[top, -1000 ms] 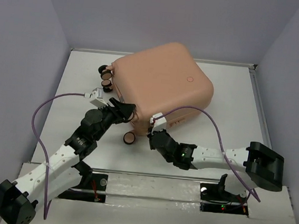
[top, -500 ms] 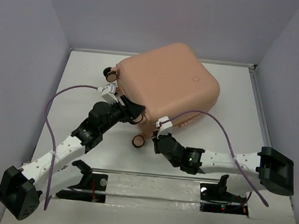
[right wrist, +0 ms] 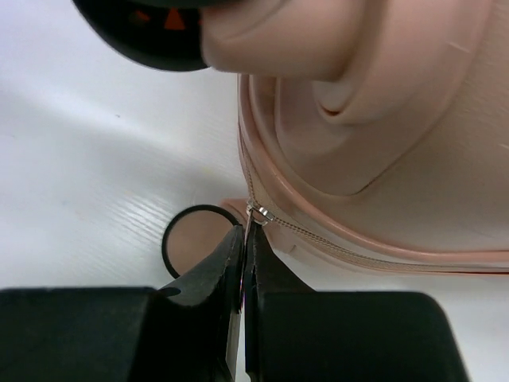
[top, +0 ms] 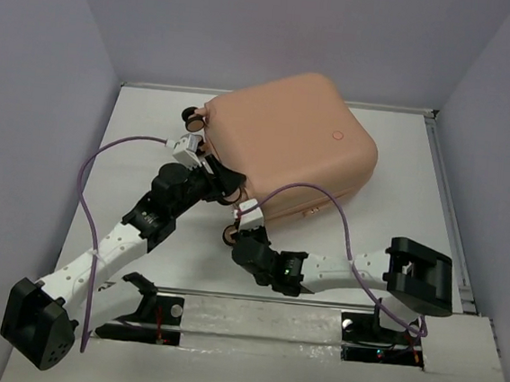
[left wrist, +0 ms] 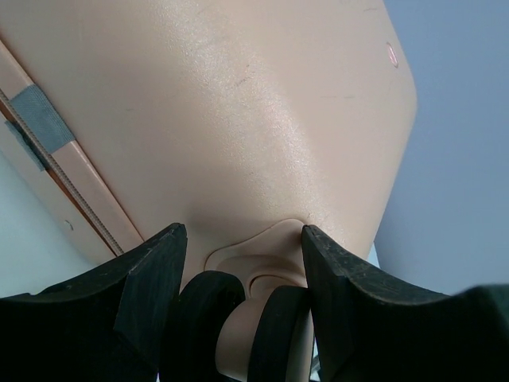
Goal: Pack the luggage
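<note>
The peach-pink luggage (top: 287, 144) lies closed on the white counter (top: 133, 143), just beyond both hands. The right hand (right wrist: 245, 239) has its fingers pressed together on the silver zipper pull (right wrist: 259, 212) at the seam, a caster wheel (right wrist: 193, 237) just to its left. The left hand (left wrist: 242, 243) is spread wide, straddling a wheel housing (left wrist: 254, 298) at the shell's corner.

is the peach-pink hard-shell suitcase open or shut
Shut: the peach-pink hard-shell suitcase shows no gap or black lining from above. In the right wrist view, the right gripper pinches the metal zipper pull on its seam.
</note>
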Controlling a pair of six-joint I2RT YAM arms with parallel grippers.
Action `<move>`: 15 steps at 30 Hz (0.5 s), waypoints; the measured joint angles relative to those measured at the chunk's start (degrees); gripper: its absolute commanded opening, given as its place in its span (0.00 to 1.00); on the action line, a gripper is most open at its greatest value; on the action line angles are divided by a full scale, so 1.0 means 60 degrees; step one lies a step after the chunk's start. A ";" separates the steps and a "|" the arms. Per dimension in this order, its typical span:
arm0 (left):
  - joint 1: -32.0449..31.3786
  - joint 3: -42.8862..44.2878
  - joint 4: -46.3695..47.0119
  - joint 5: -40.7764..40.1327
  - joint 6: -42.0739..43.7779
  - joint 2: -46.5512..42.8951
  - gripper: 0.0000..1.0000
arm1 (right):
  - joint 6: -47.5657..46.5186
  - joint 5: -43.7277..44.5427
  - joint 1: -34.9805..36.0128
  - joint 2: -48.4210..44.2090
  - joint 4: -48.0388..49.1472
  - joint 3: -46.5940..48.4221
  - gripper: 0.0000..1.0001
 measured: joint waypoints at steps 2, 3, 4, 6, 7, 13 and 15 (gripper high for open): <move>-0.0098 -0.0051 0.0044 0.0066 -0.0113 0.0000 0.06 | 0.0153 -0.0204 -0.0033 -0.0335 0.0820 -0.0627 0.07; -0.0135 -0.0066 0.0066 0.0117 -0.0160 0.0000 0.06 | 0.0321 -0.0353 -0.0055 -0.0543 0.1443 -0.1107 0.07; -0.0160 -0.0084 0.0087 0.0164 -0.0211 0.0000 0.06 | 0.0404 -0.0455 -0.0062 -0.0678 0.1752 -0.1370 0.07; -0.0248 -0.0095 0.0102 0.0244 -0.0270 0.0000 0.06 | 0.0619 -0.0663 -0.0080 -0.1031 0.2269 -0.1912 0.07; -0.0302 -0.0095 0.0095 0.0248 -0.0291 -0.0004 0.06 | 0.0801 -0.0801 -0.0095 -0.1286 0.2565 -0.2280 0.07; -0.1140 -0.0299 0.0481 0.0149 -0.0667 -0.0029 0.06 | 0.1836 -0.1381 -0.0055 -0.3872 0.2535 -0.4572 0.07; -0.1526 -0.0415 0.0809 0.0033 -0.0812 0.0102 0.06 | 0.2098 -0.1424 0.0040 -0.5187 0.1880 -0.5206 0.07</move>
